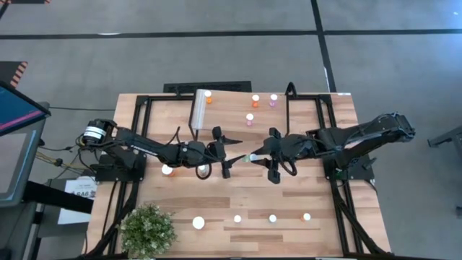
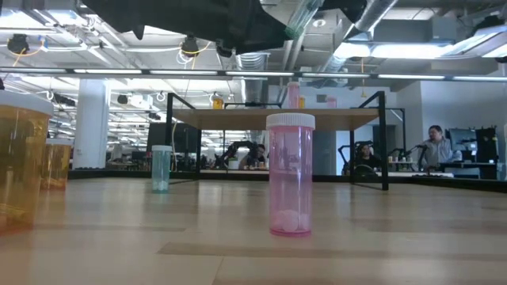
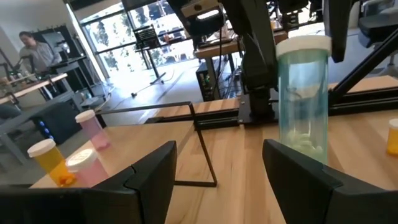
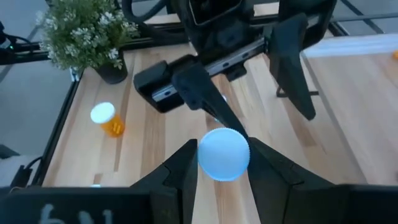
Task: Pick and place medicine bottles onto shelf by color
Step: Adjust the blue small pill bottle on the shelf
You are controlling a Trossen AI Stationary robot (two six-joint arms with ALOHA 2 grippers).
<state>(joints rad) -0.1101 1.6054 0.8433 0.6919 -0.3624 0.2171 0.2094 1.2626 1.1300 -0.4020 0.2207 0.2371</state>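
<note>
Right hand (image 4: 222,167) grips a green bottle (image 4: 223,154) — left hand (image 1: 225,153) open beside it.

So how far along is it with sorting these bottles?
A few orange and pink bottles already stand on the shelf. The right gripper holds a green bottle in the air, the open left gripper facing it. Roughly six bottles on the table are left.

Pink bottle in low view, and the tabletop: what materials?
Pink bottle: looks like translucent tinted plastic with a glossy finish; the room shows through it and pills sit at the bottom. Its ribbed cap is opaque white, likely plastic. Tabletop: light wood planks with visible grain, slightly shiny.
</note>
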